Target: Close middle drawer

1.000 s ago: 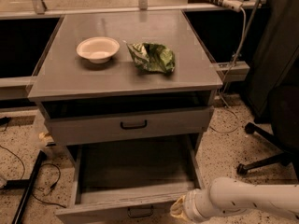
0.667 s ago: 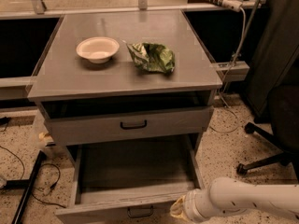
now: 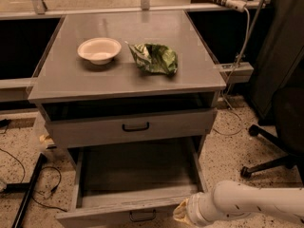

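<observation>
Middle drawer (image 3: 99, 216): at 6 o'clock, pulled far out; I count nothing done yet.
Gripper (image 3: 183, 213): at 5 o'clock, by the drawer front's right end; I cannot tell its opening, but it is holding nothing.
Left: the whole push toward 12 o'clock, I judge.

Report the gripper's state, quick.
Gripper: at the right end of the pulled-out middle drawer's front; open or shut cannot be told, holding nothing.
</observation>
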Controlling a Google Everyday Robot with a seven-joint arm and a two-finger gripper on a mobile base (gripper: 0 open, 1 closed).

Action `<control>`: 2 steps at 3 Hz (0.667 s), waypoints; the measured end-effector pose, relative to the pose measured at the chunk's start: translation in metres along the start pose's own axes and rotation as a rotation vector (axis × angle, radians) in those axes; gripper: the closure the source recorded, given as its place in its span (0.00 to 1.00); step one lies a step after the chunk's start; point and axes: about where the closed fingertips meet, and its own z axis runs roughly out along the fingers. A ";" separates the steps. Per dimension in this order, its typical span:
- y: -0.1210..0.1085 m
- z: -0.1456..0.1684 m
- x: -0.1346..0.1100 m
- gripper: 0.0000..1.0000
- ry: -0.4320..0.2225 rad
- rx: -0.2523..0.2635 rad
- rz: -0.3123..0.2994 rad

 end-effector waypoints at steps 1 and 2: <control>0.000 0.000 0.000 0.11 0.000 0.000 0.000; -0.011 0.005 -0.001 0.00 -0.034 -0.016 0.002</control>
